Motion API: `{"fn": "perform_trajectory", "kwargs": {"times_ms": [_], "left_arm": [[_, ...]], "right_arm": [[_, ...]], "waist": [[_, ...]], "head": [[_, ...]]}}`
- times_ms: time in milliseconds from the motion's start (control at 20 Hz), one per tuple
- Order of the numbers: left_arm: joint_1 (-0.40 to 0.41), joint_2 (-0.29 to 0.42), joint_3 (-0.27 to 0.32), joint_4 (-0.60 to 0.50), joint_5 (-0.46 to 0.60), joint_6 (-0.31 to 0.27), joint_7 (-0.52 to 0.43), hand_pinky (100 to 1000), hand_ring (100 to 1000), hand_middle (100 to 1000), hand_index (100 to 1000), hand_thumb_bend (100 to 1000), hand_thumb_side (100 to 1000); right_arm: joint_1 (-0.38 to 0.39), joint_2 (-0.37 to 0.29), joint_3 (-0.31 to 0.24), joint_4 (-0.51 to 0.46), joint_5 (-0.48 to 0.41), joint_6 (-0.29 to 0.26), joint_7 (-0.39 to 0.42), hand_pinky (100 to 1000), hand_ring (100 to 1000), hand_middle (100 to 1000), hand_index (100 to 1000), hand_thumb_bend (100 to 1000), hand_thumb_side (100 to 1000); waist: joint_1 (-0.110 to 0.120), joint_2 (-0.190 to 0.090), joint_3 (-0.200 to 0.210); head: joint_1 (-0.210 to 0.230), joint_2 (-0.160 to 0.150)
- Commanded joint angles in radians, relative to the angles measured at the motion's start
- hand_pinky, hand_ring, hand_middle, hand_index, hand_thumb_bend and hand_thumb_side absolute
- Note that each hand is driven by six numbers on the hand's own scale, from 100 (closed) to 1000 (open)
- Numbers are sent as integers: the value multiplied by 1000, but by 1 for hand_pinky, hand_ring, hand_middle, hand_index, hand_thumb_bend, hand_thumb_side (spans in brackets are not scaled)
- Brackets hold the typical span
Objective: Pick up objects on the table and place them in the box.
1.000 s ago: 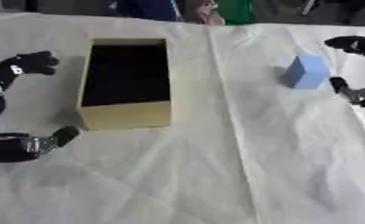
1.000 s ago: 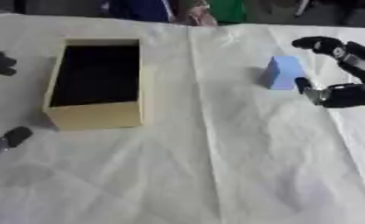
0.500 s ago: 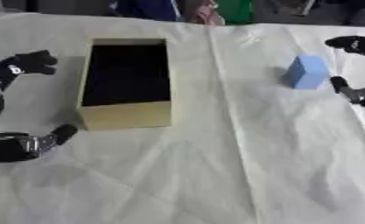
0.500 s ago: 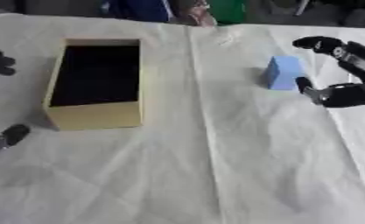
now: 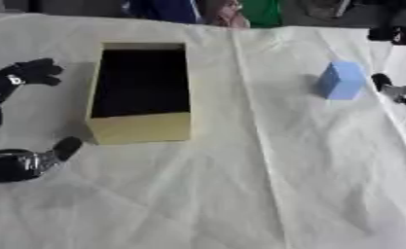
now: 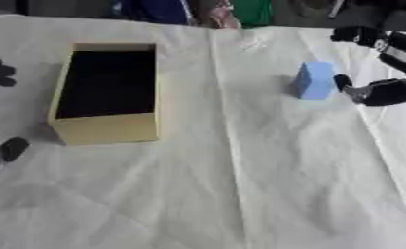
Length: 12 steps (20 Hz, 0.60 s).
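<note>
1. Left eye view: a table covered with a creased white cloth (image 5: pixel 240 185) fills the picture.
2. An open rectangular box of pale yellow card with a dark inside (image 5: pixel 141 92) stands left of the middle, its long side running away from the robot. Nothing can be made out inside it.
3. A small light-blue rectangular block (image 5: pixel 341 80) stands upright on the cloth at the right, well apart from the box.
4. The robot's black left hand (image 5: pixel 18 82) lies spread open to the left of the box: one fingertip points toward the box's far corner, another dark tip lies near its front corner. It holds nothing.
5. Only the edge of the right hand shows here, at the right border, just beside the block.
6. Right eye view: the black and silver right hand (image 6: pixel 385 73) shows better. It is open, with fingers arched above and to the right of the blue block and the thumb low, its tip just beside the block's right face.
7. Whether the thumb touches the block cannot be told; the fingers are not closed around it.
8. Of the left hand, only two dark tips show at the left border.
</note>
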Motion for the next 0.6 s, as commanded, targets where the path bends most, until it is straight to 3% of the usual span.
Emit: {"fn": "perform_trajectory", "kwargs": {"times_ms": [50, 600], "left_arm": [[-4, 27, 2, -11, 10, -2, -4, 878, 775, 794, 956, 511, 514], [-8, 27, -1, -11, 17, -5, -11, 879, 775, 793, 957, 503, 512]], "right_arm": [[-27, -58, -1, 44, 33, 1, 0, 1000, 1000, 995, 1000, 100, 217], [-93, -51, 35, 179, 76, -24, 29, 1000, 1000, 992, 1000, 100, 232]], "waist": [[1, -21, 2], [-4, -21, 17]], "head": [[-8, 6], [-22, 8]]}}
